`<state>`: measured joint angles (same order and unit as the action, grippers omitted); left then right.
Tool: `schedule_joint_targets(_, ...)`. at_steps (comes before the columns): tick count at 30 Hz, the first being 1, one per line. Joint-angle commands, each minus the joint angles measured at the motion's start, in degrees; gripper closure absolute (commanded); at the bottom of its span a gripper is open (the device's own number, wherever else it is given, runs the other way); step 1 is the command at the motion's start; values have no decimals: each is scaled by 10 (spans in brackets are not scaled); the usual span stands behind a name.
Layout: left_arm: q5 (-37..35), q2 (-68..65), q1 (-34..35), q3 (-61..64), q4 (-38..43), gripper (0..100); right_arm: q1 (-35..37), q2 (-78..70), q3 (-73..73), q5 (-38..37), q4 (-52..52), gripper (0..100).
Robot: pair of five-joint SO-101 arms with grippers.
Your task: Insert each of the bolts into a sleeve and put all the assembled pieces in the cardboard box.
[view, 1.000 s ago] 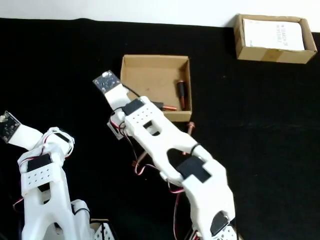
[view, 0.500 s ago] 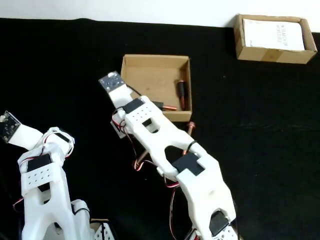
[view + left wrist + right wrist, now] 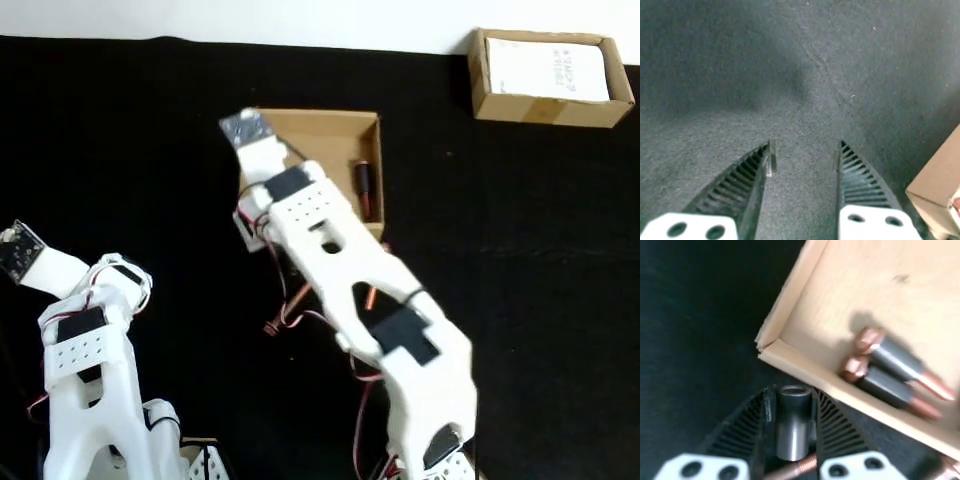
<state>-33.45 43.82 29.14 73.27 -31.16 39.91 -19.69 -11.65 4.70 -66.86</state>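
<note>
The right pincer point(image 3: 791, 391) is clenched on a grey sleeve point(image 3: 791, 432) with no copper bolt in it, the long axis pointing at the cardboard box point(image 3: 790, 356), whose near wall sits just ahead. Three assembled pieces point(image 3: 885, 382) lie inside. The left pincer point(image 3: 805, 150) hangs released over the table point(image 3: 740, 60), farther off

A: How's the box point(image 3: 310, 150)?
B: Open brown cardbd, upright. Three done pcs point(image 3: 883, 386) lie inside, two side by side near a wall: grey sleeves, copper bolts.
A: Fourth?
B: Grey sleeve point(image 3: 791, 425), no bolt in it, clamped in right gripper point(image 3: 792, 392), just outside box corner.
</note>
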Motion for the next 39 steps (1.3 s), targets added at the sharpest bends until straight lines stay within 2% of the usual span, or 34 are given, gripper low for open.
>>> schedule_joint_targets(1, 0, 2, -31, -14, -41, 801, -16, 112, -27, 4, -32, 992)
schedule_joint_targets(5, 18, -2, -67, -57, -146, 801, -29, 204, -26, 4, -83, 992)
schedule_joint_targets(10, 51, -2, -71, -80, -201, 801, -65, 310, -24, 4, -207, 992)
schedule_joint_targets(14, 95, -2, -80, -202, -328, 801, -133, 394, -20, 5, -293, 992)
schedule_joint_targets(19, 126, -3, -182, -376, -486, 801, -250, 526, 73, 4, -325, 992)
schedule_joint_targets(22, 125, -3, -269, -444, -536, 801, -332, 623, 162, 3, -300, 992)
schedule_joint_targets(27, 116, -21, -397, -492, -542, 801, -482, 782, 321, -1, -218, 992)
schedule_joint_targets(34, 77, -226, -490, -628, -584, 800, -701, 981, 574, -66, -52, 992)
schedule_joint_targets(39, 43, -395, -522, -791, -624, 802, -800, 1122, 733, -120, 44, 992)
